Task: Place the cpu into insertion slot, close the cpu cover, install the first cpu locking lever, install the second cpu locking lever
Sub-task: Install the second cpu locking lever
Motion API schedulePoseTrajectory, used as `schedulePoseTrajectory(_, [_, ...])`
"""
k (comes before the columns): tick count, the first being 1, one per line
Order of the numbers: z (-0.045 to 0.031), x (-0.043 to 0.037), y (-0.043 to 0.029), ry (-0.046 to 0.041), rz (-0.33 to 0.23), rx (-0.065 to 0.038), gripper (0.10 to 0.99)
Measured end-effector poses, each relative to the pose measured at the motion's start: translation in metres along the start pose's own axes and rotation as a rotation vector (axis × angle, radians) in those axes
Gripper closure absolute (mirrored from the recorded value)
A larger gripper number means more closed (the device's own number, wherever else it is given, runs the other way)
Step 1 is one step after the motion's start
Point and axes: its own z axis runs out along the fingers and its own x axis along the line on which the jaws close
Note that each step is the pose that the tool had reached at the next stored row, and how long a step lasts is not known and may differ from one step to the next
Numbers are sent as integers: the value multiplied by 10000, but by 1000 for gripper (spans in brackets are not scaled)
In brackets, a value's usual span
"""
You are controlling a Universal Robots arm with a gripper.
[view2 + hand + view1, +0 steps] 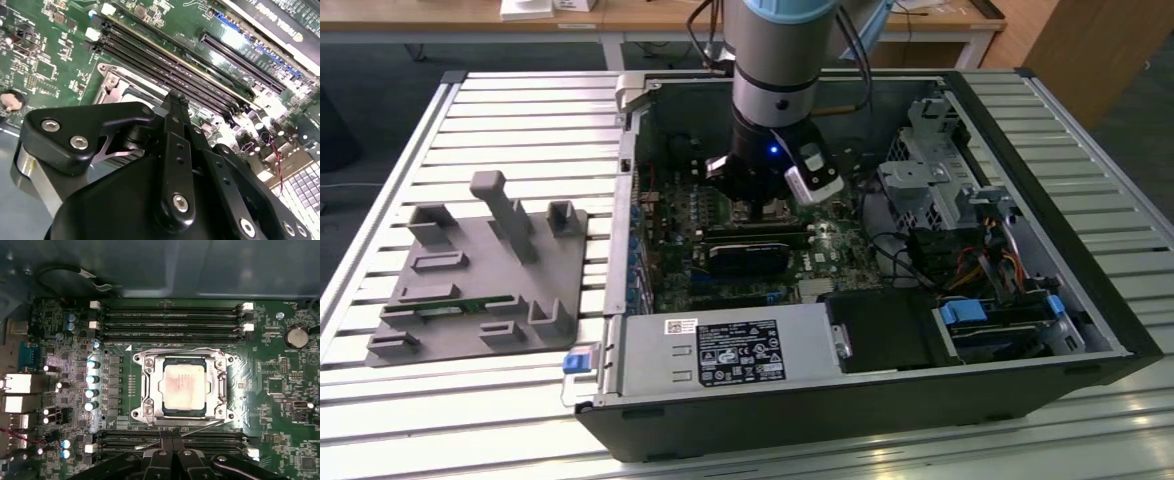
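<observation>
A grey moulded fixture tray [480,275] is sitting on the slatted table [400,400], just beside the open computer case [1014,330] housing a labelled power supply [720,355].

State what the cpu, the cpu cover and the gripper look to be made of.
The cpu: pale beige metal top, matte, faintly smudged. The cpu cover: bare silvery metal, probably steel, glinting at its edges. The gripper: black, smooth, likely plastic or coated metal, with bright screws.
</observation>
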Motion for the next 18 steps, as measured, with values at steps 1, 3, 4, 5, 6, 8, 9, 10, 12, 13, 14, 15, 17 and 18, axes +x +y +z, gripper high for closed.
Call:
schedulePoseTrajectory(1, [14, 0, -2, 1, 0, -3, 980])
schedulePoseTrajectory(3, [39, 1, -9, 2, 0, -16, 980])
schedulePoseTrajectory(4, [45, 1, -12, 1, 0, -25, 980])
schedulePoseTrajectory(5, [46, 1, -13, 0, 2, -27, 980])
schedulePoseTrajectory(6, [47, 1, -14, 1, 1, -27, 980])
schedulePoseTrajectory(8, [47, 1, -15, 2, 1, -27, 980])
schedulePoseTrajectory(9, [47, 1, -17, 1, 0, -28, 980])
schedulePoseTrajectory(10, [48, 1, -20, 1, 0, -30, 980])
schedulePoseTrajectory(12, [50, 1, -29, 3, -2, -115, 980])
schedulePoseTrajectory(13, [51, 2, -39, 3, -2, -197, 980])
schedulePoseTrajectory(14, [50, 4, -50, 3, -3, -257, 980])
schedulePoseTrajectory(15, [49, 6, -63, 3, -3, -295, 980])
schedulePoseTrajectory(17, [48, 21, -91, 3, -2, -359, 980])
schedulePoseTrajectory(18, [47, 35, -105, 3, -3, -394, 980])
